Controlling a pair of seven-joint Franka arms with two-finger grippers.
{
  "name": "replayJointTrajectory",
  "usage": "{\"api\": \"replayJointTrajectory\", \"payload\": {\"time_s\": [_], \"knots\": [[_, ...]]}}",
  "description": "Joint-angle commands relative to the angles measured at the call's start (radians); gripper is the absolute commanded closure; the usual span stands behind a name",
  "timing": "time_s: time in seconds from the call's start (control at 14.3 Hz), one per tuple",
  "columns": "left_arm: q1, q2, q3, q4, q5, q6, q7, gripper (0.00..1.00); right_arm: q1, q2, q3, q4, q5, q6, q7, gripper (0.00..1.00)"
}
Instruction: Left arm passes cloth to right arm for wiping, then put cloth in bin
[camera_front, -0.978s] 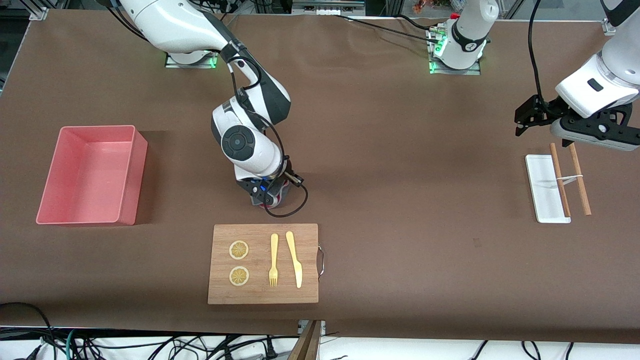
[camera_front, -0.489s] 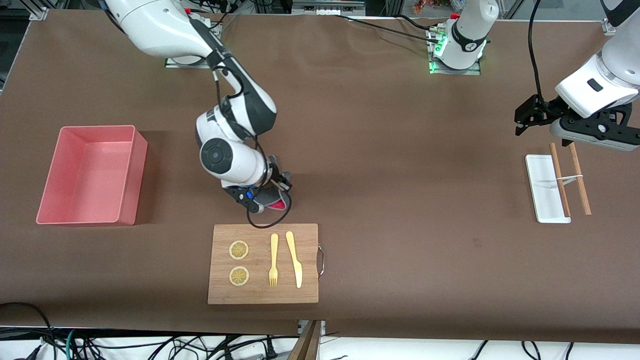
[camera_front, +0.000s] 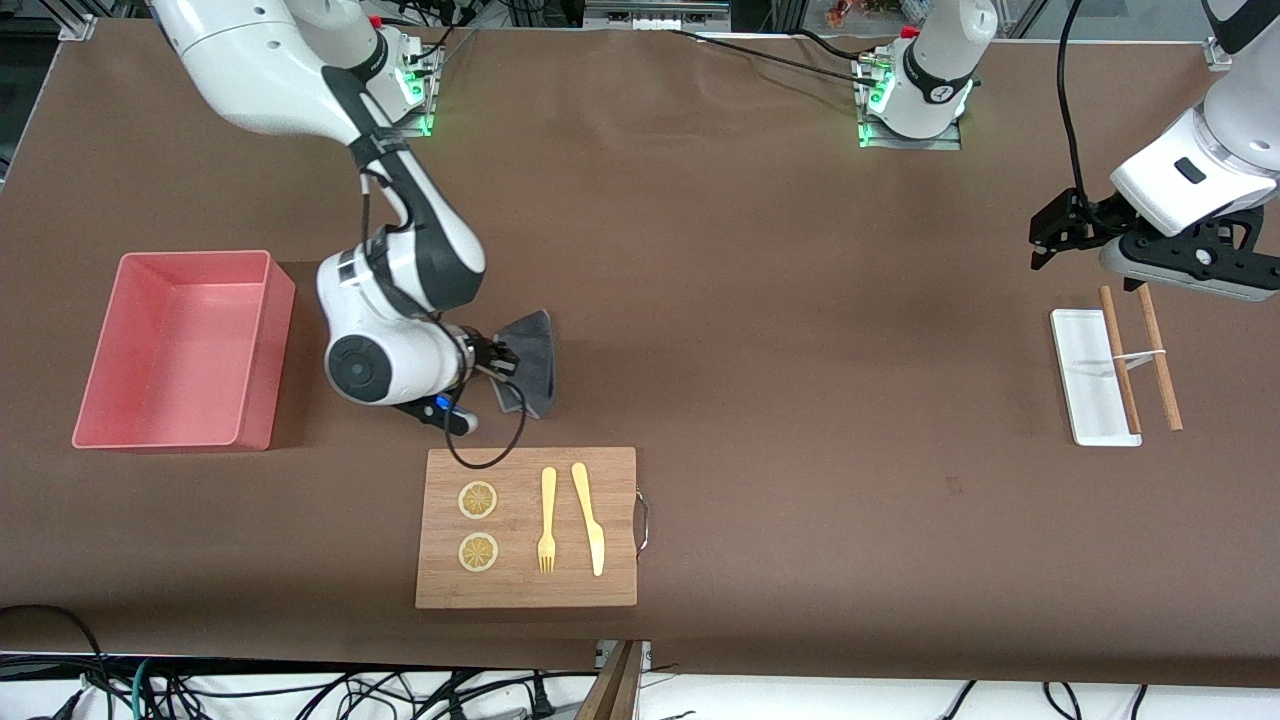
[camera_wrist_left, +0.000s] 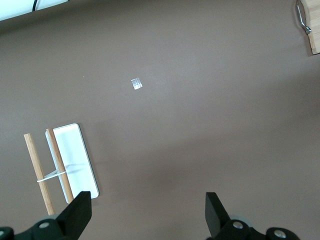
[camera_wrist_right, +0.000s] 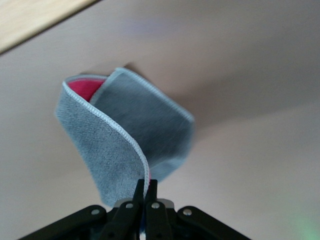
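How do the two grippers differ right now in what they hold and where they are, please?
The right gripper is shut on the cloth, which hangs folded from it; the left gripper is open and holds nothing. The right gripper is over the table between the bin and the cutting board; the left gripper waits over the white tray and wooden sticks at the left arm's end. Both have black fingers.
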Motion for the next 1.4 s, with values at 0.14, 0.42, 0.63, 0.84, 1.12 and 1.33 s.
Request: {"api": "replayJointTrajectory", "payload": {"time_s": [0.14,0.42,0.63,0.84,1.12,1.33], "knots": [[0.003,0.003,-0.001,0.019,-0.002,-0.026,-0.005,0.00,-0.008,-0.013,-0.129,-0.015,-0.002,-0.098,-0.233,1.00],[0.001,0.002,-0.003,0.019,-0.002,-0.034,-0.007,0.00,-0.017,-0.013,-0.231,-0.019,-0.045,-0.142,-0.415,1.00],[0.001,0.002,-0.003,0.019,-0.002,-0.034,-0.005,0.00,-0.020,-0.013,-0.309,-0.019,-0.047,-0.167,-0.555,1.00],[0.000,0.002,-0.003,0.020,-0.002,-0.034,-0.007,0.00,-0.020,-0.013,-0.367,-0.022,-0.087,-0.191,-0.671,1.00],[-0.003,0.000,-0.004,0.020,-0.002,-0.034,-0.008,0.00,-0.023,-0.047,-0.394,-0.013,-0.102,-0.197,-0.719,1.00],[-0.003,0.000,-0.007,0.020,-0.004,-0.034,-0.007,0.00,-0.025,-0.090,-0.389,0.027,-0.131,-0.259,-0.722,1.00]]}}
